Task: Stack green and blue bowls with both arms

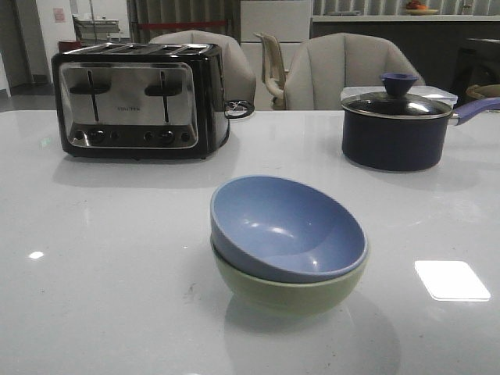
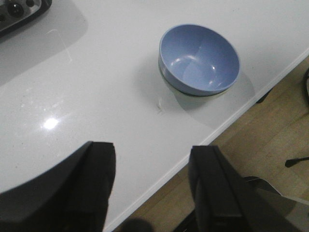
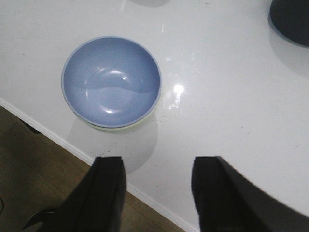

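Nested near the table [image 1: 94, 273] edge, the blue bowl [image 1: 287, 228] is sitting tilted inside the green bowl [image 1: 293, 293]; I am holding my left gripper [image 2: 152, 186] and right gripper [image 3: 157, 193] spread, empty, apart from both; stacking looks finished.

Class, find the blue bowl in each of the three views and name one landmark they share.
Front: blue bowl centre, tilted in the green bowl.
Left wrist: upper middle, near the table edge.
Right wrist: upper left.
Shared landmark: the green bowl beneath it.

One bowl [image 1: 301, 230] nested in other bowl [image 1: 293, 293]; toaster [image 1: 137, 98] behind-left, saucepan [image 1: 394, 125] behind-right.
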Motion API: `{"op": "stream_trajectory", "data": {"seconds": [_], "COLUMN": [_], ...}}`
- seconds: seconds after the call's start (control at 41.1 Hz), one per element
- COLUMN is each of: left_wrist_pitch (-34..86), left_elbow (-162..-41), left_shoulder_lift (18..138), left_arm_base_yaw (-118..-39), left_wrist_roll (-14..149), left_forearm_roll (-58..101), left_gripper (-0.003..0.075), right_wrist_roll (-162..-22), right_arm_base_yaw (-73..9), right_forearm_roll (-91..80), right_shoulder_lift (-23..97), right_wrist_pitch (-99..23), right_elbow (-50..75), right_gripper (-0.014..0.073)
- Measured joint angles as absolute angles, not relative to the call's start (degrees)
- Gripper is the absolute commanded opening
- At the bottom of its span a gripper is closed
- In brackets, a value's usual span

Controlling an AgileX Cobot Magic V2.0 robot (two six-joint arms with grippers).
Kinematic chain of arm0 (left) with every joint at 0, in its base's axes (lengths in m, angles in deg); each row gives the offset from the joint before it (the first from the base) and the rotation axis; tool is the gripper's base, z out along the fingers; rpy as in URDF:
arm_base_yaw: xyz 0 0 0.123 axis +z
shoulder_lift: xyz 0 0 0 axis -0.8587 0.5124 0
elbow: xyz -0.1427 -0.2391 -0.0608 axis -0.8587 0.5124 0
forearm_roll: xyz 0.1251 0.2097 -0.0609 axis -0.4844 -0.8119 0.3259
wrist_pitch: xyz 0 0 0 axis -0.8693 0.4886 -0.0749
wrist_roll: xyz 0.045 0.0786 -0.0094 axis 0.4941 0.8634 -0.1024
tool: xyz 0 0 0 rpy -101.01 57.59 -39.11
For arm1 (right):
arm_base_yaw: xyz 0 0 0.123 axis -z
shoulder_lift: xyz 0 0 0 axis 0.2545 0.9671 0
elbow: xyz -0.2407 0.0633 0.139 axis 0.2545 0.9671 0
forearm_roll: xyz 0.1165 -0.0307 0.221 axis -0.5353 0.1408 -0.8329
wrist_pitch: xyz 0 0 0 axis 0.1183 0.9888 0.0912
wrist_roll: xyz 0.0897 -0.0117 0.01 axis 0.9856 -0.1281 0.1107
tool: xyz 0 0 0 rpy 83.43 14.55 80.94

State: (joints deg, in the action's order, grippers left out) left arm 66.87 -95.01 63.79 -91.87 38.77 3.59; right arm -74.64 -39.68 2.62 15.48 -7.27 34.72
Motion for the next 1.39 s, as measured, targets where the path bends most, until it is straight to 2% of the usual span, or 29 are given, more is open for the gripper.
{"op": "stream_trajectory", "data": {"seconds": [0.171, 0.365, 0.414, 0.682, 0.731, 0.853, 0.926, 1.194, 1.388], "left_wrist_pitch": [64.57, 64.1, 63.88, 63.24, 63.15, 63.15, 63.15, 63.15, 63.11], "left_elbow": [-87.31, -83.23, -82.98, -82.98, -82.98, -82.98, -82.98, -82.98, -82.98], "left_shoulder_lift": [57.17, 55.47, 55.47, 55.47, 55.47, 55.47, 55.47, 55.47, 55.47], "left_arm_base_yaw": [-91.75, -91.75, -91.75, -91.75, -91.75, -91.75, -91.75, -91.75, -91.75], "left_wrist_roll": [38.43, 38.43, 38.43, 38.34, 38.34, 38.34, 38.34, 38.34, 38.34], "left_forearm_roll": [3.46, 3.46, 3.46, 3.46, 3.46, 3.46, 3.46, 3.46, 3.46], "left_gripper": [0.0405, 0.0405, 0.0405, 0.0405, 0.0405, 0.04, 0.0361, 0.0095, 0.0101], "right_wrist_roll": [-74.64, -74.64, -74.64, -74.64, -74.64, -74.64, -74.64, -74.64, -74.64], "right_arm_base_yaw": [-39.68, -39.68, -39.68, -39.68, -39.68, -39.68, -39.68, -39.68, -39.68], "right_forearm_roll": [2.62, 2.62, 2.62, 2.62, 2.62, 2.62, 2.62, 2.62, 2.62], "right_shoulder_lift": [15.48, 15.48, 15.48, 15.48, 15.48, 15.48, 15.48, 15.48, 15.48], "right_wrist_pitch": [-7.27, -7.17, -7.18, -5.96, -5.96, -5.96, -5.88, -5.88, -5.88], "right_elbow": [34.72, 34.83, 34.91, 34.95, 34.95, 34.95, 34.95, 34.95, 34.95], "right_gripper": [0.0441, 0.0423, 0.0385, 0.0059, 0.0029, 0.0034, 0.0034, 0.0034, 0.0034]}}
